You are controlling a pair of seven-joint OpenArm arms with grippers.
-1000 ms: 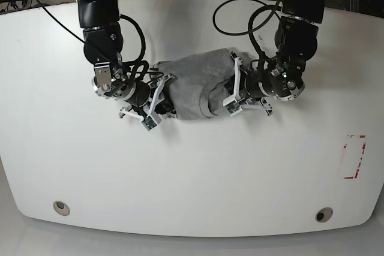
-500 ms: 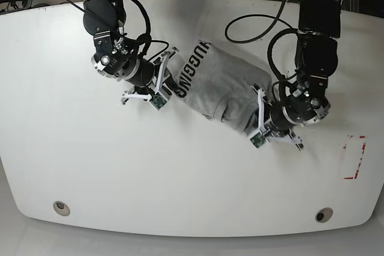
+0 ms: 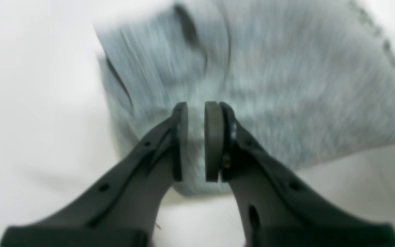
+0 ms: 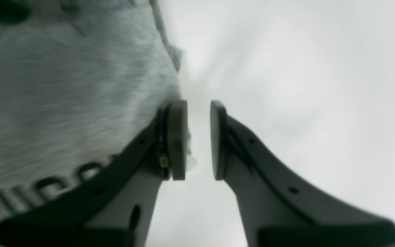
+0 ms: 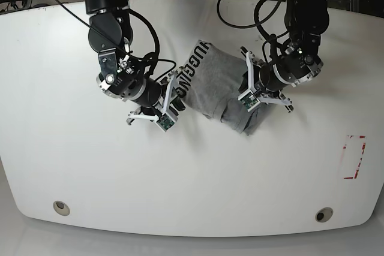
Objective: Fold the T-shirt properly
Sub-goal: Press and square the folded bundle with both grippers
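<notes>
The light grey T-shirt point(image 5: 213, 82) lies as a folded bundle on the white table point(image 5: 120, 166), with black letters along its upper left edge. My left gripper point(image 5: 243, 83) is at the bundle's right side. In the left wrist view point(image 3: 195, 140) it hovers over the grey cloth point(image 3: 269, 79), pads a narrow gap apart with nothing between them. My right gripper point(image 5: 174, 97) is at the bundle's left edge. In the right wrist view point(image 4: 198, 139) its pads are slightly apart over bare table, and the lettered cloth point(image 4: 63, 99) lies just left of them.
A red-marked rectangle point(image 5: 354, 157) is on the table at the right. Two round holes point(image 5: 60, 207) point(image 5: 324, 214) sit near the front edge. Black cables point(image 5: 240, 16) hang behind the arms at the table's back.
The shirt was drawn out from a tight bundle into a longer diagonal one, showing its letters. My left gripper has since moved up and back onto it; my right gripper has moved up at its left edge.
</notes>
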